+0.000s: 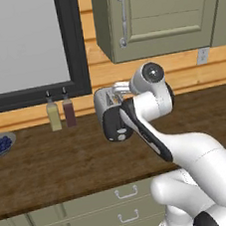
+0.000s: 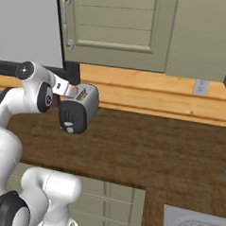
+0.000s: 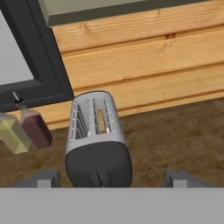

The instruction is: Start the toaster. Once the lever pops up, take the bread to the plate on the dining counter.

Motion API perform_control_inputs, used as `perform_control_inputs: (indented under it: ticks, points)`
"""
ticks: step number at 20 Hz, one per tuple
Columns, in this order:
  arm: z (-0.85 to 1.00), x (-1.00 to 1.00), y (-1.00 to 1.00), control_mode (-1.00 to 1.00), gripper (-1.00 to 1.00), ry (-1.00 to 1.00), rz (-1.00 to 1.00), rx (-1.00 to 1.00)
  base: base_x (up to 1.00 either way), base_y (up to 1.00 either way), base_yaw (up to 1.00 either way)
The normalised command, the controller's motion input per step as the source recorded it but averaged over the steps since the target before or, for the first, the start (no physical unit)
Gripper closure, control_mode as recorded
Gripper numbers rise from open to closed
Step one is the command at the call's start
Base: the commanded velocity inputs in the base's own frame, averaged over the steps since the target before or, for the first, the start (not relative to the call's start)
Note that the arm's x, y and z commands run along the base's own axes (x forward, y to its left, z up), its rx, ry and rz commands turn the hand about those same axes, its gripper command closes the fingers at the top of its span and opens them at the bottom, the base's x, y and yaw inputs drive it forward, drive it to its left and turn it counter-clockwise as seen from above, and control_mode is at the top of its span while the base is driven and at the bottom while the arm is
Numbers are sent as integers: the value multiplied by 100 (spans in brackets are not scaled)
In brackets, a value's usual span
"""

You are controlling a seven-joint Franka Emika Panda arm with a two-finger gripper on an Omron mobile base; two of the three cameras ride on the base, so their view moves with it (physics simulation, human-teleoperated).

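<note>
On the wood counter by the plank wall, you see the silver toaster point(image 3: 98, 138), the bread point(image 3: 101, 121) sunk in one slot, and your gripper point(image 3: 112, 178) spread wide around its black end.

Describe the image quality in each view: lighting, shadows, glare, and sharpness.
Left base view: flat, even rendered light, no glare; the two glass bottles look soft-edged. Right base view: equally even light, with the small silver two-slot toaster coarse and low in detail, and only faint shading on the dark wood-plank counter. Hand view: sharpest, toaster slots clear, with the tan bread slice visible in one.
</note>
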Motion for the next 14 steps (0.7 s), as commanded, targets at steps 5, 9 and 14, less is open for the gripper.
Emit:
perform_control_inputs:
  ticks: [5,9,14]
  points:
    - [8,9,-12,-100,-100,16,0,3,0,0,0]
    - [24,13,0,-100,-100,17,0,1,0,0,0]
    - [10,1,0,-100,-100,4,0,0,0,0,0]
